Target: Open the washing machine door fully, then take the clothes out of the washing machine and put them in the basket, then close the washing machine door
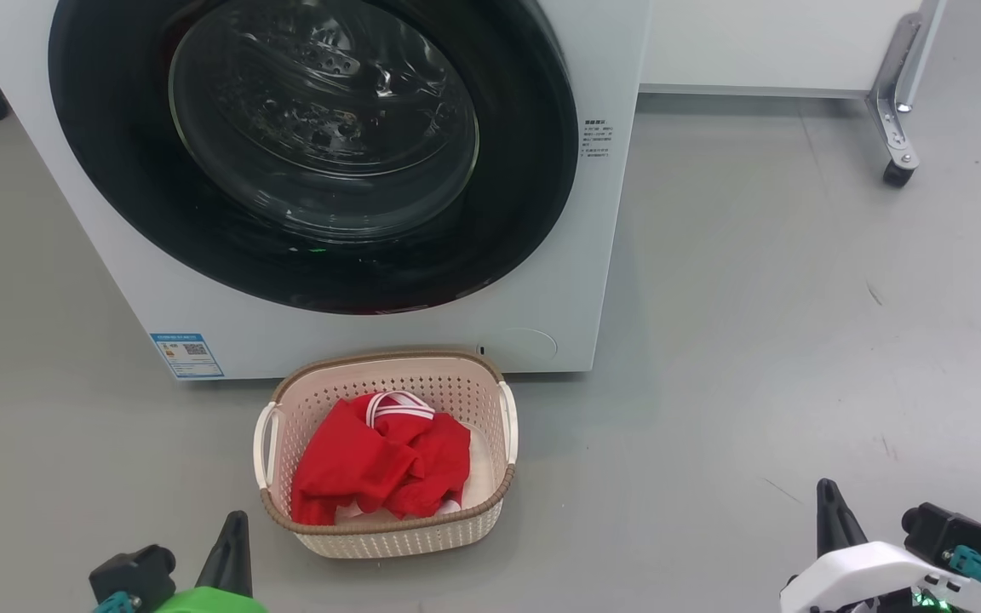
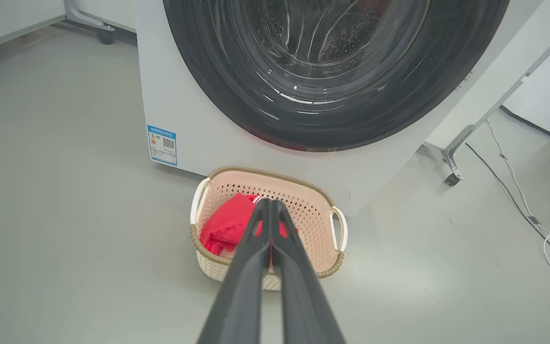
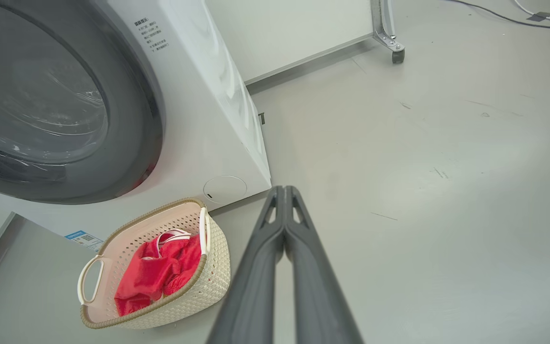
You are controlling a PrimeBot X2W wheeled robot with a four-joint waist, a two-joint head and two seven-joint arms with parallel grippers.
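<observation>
Count: one washing machine (image 1: 116, 255), one washing machine door (image 1: 320, 145), one basket (image 1: 405, 536), one heap of clothes (image 1: 380, 464) (separate garments could not be counted), two grippers.
Door: glossy black rim, clear glass bowl; lay closed against the machine's front.
Clothes: bright red, white striped trim; lay inside the basket.
Basket: cream, perforated, two white handles; stood just before the machine.
Left gripper (image 2: 270, 203): fingers pressed together, empty, near the basket.
Right gripper (image 3: 284, 191): fingers pressed together, empty, well apart from the basket.
Floor (image 1: 754, 340): smooth grey, lightly scuffed.

Bright, even light; glare streaks the washing machine door (image 1: 313, 145).
</observation>
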